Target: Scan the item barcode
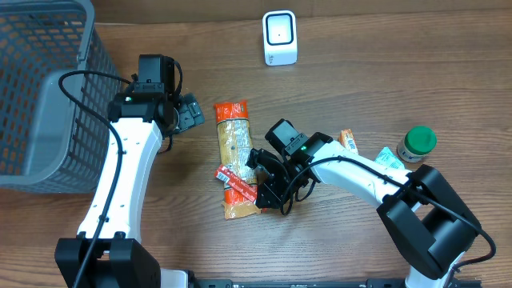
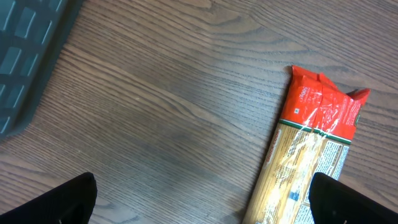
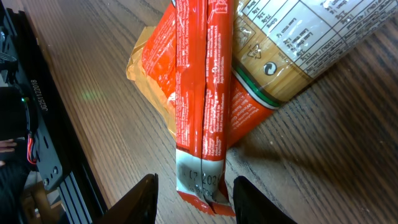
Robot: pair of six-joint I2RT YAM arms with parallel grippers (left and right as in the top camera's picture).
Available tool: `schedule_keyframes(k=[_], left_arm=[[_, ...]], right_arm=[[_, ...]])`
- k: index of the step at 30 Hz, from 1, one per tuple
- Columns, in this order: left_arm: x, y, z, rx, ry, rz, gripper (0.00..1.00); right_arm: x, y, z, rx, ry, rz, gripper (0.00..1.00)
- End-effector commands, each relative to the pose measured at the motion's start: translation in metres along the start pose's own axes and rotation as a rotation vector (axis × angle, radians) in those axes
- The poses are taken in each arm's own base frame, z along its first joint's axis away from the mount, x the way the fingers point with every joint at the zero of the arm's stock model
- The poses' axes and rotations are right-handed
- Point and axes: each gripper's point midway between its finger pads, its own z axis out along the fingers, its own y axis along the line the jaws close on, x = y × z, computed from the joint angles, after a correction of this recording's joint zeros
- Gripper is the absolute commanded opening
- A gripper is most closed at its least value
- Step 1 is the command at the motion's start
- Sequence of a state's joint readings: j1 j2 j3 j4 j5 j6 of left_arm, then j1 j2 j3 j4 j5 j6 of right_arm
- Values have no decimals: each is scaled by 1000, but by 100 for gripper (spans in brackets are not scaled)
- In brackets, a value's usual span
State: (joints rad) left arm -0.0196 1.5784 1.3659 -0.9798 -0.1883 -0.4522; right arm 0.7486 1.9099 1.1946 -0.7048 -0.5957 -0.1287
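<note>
— So where does the item sit?
— Seemingly the red sachet (image 3: 202, 93) is the one meant. It lies flat across the lower end of the spaghetti pack (image 1: 233, 144), on the surface (image 1: 360, 72).
— And the right tool (image 3: 194, 202)?
— Partly spread, one finger either side of the sachet's crimped end, with a gap showing on at least one side. It pinches nothing yet. Taking the thin end probably lets it lift the sachet without catching the pasta.
— The left tool (image 2: 202, 205)?
— Spread wide and empty, hovering over bare wood beside the pack's top, out of the way.
— The scanner (image 1: 280, 38)?
— Upright at the far edge, well apart, so a carry and a turn toward it look needed. Where the barcode sits cannot be told.
</note>
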Motion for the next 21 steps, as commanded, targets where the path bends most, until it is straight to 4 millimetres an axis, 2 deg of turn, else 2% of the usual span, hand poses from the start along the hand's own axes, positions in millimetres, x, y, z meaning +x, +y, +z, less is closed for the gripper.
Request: schedule_keyframes(k=[1,4,9,14,21], left_arm=[[-1,1,1,-10,-2,11,100],[-1,1,1,-10,-2,11,100],[-1,1,1,-10,-2,11,100],[-1,1,1,-10,-2,11,100],[-1,1,1,-10,-2,11,100]], right_arm=[[-3,9,-8,-12,-22,-10,45],[-3,9,-8,-8,-22,-6,53],[-1,0,-3,30,-9,36,52],[2,-3,4,27,8,46,31],[-2,0,4,8,-7,38,13]])
